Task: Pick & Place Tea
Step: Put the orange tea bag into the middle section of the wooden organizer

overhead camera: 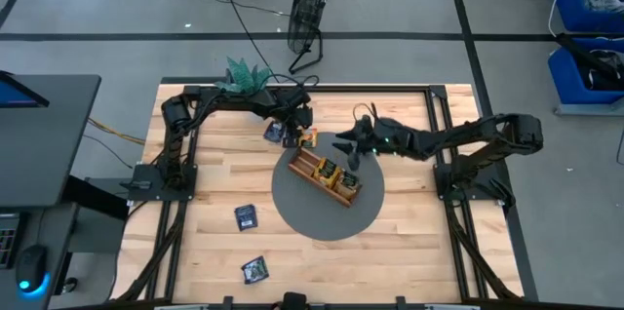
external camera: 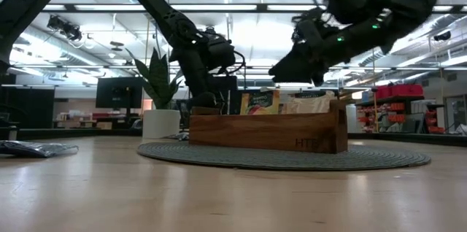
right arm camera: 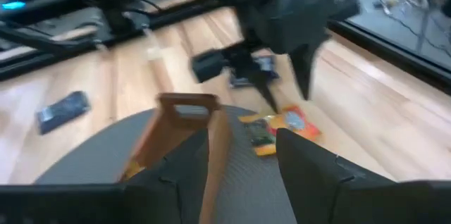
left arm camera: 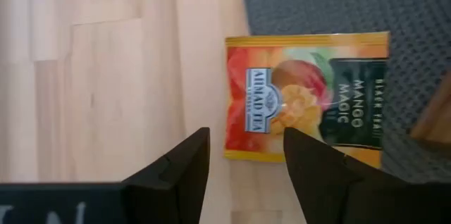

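An orange-yellow tea sachet (left arm camera: 306, 104) lies flat, partly on the grey round mat (overhead camera: 322, 217) and partly on the wooden table. My left gripper (left arm camera: 245, 155) stands open over it, pointing steeply down, its fingertips either side of the sachet's corner. A dark blue sachet (overhead camera: 274, 133) lies just beside it. The wooden divided tray (overhead camera: 327, 175) sits on the mat with several sachets standing in it (external camera: 260, 102). My right gripper (overhead camera: 349, 150) hovers open above the mat beside the tray, holding nothing.
Two more dark sachets lie on the table's near left part (overhead camera: 245, 216) (overhead camera: 255, 269). A potted plant (overhead camera: 244, 76) stands at the far edge behind my left arm. Black frame rails (overhead camera: 458, 193) run along both table sides.
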Robot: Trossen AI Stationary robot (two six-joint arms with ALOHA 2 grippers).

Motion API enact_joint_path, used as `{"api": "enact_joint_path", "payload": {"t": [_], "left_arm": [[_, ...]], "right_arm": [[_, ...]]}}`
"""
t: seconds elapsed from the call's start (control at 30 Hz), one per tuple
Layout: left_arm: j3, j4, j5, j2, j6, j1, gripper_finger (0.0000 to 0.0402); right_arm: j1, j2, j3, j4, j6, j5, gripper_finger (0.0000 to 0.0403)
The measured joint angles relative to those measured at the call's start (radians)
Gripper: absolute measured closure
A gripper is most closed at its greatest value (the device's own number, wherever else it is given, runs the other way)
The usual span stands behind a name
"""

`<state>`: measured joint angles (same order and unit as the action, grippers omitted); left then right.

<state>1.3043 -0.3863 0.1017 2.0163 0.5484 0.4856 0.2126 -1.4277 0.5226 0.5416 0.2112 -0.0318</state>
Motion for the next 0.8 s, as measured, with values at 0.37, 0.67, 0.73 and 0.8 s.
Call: {"api": "enact_joint_path", "payload": {"t": [0.37, 0.67, 0.73, 0.8], "left_arm": [[0.0, -0.072, -0.04, -0.038, -0.013, -0.005, 0.0223], [-0.003, -0.105, 0.082, -0.076, -0.132, -0.003, 0.0225], [-0.003, -0.102, 0.084, -0.084, -0.172, -0.006, 0.0225], [-0.003, -0.114, 0.084, -0.093, -0.194, -0.006, 0.0225]], "right_arm": [[0.153, -0.022, 0.218, -0.36, 0.043, 0.158, 0.023], [0.292, -0.161, 0.336, -0.443, 0.082, 0.422, 0.023], [0.31, -0.192, 0.356, -0.449, 0.098, 0.457, 0.023], [0.326, -0.226, 0.375, -0.464, 0.099, 0.479, 0.023]]}}
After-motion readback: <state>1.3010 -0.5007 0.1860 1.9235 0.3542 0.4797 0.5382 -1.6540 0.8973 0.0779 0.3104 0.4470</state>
